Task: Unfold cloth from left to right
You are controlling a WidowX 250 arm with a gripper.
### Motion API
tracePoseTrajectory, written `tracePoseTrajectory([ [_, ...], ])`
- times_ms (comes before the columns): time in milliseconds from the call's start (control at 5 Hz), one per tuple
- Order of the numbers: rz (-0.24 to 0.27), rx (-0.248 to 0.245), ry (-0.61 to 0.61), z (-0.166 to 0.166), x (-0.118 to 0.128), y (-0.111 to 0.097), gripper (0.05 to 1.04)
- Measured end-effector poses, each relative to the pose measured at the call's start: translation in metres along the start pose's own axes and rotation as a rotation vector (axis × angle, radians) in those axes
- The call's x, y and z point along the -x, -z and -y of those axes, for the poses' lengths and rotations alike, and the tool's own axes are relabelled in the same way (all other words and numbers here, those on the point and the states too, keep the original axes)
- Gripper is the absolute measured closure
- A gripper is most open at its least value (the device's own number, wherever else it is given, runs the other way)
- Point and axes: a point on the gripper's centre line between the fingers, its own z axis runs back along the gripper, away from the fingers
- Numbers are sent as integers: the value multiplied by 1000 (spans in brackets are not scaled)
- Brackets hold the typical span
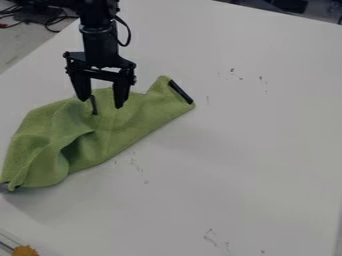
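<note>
The black gripper [101, 103] hangs over the upper middle of the cloth, its two fingers spread apart with nothing held between them. Beneath it the green cloth [127, 127] lies rumpled on the left half of the table, stretching from the lower left to a raised-looking corner at upper right. A dark strip edges that right corner, and another dark bit shows between the fingers. Folds bunch up in the cloth's left part, around a shadowed hollow. Whether the fingertips touch the fabric, I cannot tell.
The white table [260, 145] extends to the right of the cloth, with small dark marks on its surface. An orange object [25, 250] is at the bottom left corner. Cables [50, 22] lie beyond the table's edge at upper left.
</note>
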Motion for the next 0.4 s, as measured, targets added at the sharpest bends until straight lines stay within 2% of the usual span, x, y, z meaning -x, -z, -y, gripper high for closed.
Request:
tracePoseTrajectory([
  [400,16,11,-44,-20,1,12,83],
])
